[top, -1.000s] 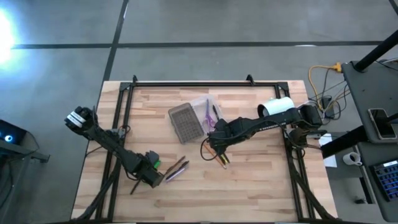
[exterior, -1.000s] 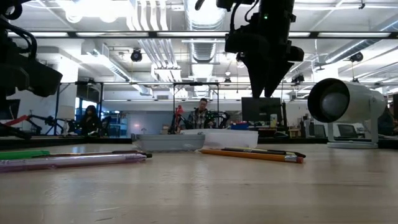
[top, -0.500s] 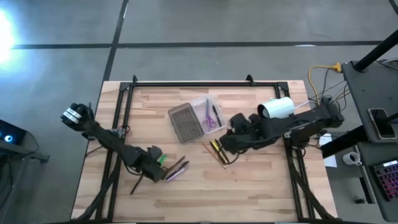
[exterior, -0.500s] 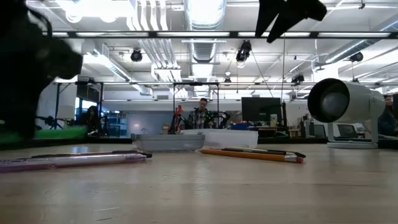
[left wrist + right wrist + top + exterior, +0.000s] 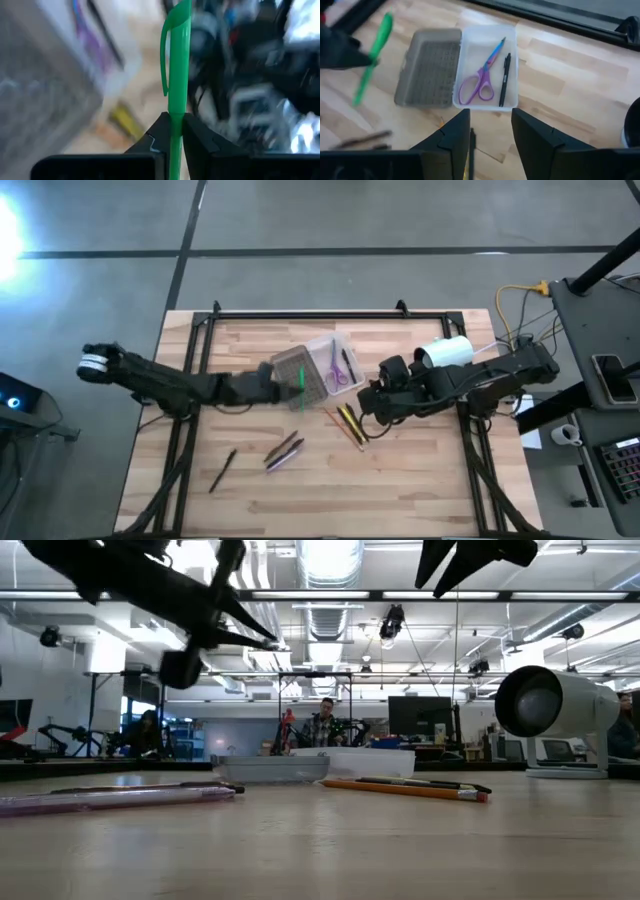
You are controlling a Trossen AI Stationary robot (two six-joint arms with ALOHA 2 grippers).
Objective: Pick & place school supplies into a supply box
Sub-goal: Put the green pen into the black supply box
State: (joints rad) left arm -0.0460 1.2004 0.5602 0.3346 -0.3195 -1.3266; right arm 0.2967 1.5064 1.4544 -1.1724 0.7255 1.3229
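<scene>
The left end effector [image 5: 283,382] is clamped on a green pen [image 5: 299,379], held above the grey ribbed half of the supply box [image 5: 294,373]; the pen's long axis runs across that half, front to back on the bench [image 5: 420,470]. Scissors [image 5: 481,76] and a dark pen [image 5: 504,79] lie lengthwise in the clear half. The right end effector [image 5: 372,406], fingers apart and empty, hangs over the yellow pencils [image 5: 350,423] just beside the box. Open bench lies in front, toward the near edge.

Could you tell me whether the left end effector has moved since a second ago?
Yes. The left end effector, shut on the green pen, has travelled from the table's near-left area up to the supply box.
</scene>
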